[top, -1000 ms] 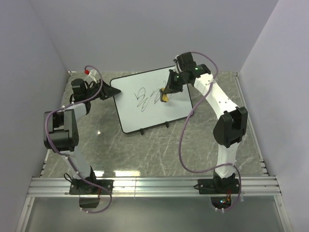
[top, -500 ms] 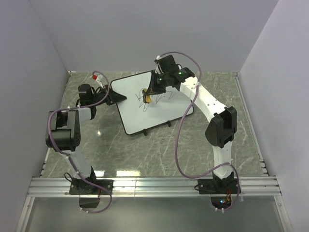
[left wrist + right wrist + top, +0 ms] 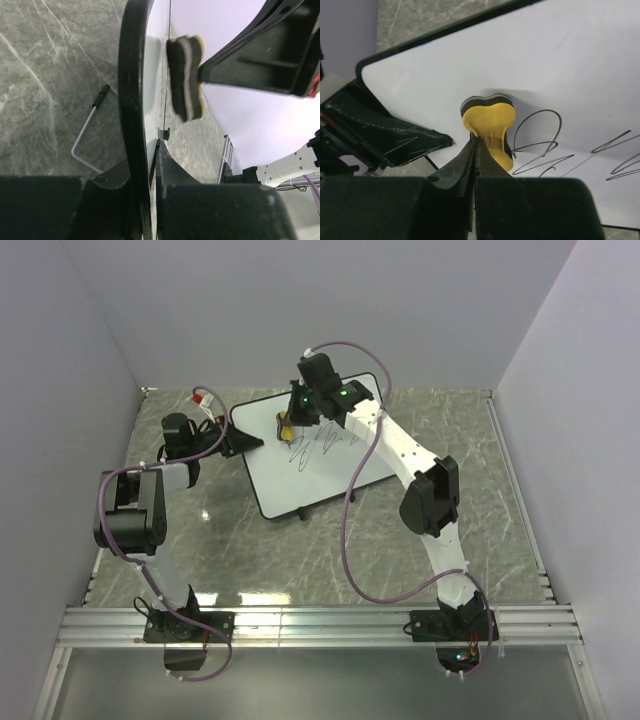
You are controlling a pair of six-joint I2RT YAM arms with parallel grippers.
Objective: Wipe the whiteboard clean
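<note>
The whiteboard lies tilted on the marble table, white with a thin black rim, with black scribbles near its middle. My left gripper is shut on the board's left rim, seen edge-on in the left wrist view. My right gripper is shut on the yellow eraser, pressed on the board's upper left, just left of the scribbles. The right wrist view shows the squeezed eraser against the white surface, with scribbles to its right. The eraser also shows in the left wrist view.
A thin metal stand leg with a black tip lies on the marble behind the board. Two small black feet sit at the board's near edge. Grey walls close the table at left, back and right.
My right gripper has swept the eraser leftward across the board, from right of the scribbles to their left. The board has shifted slightly with my left gripper's hold.
</note>
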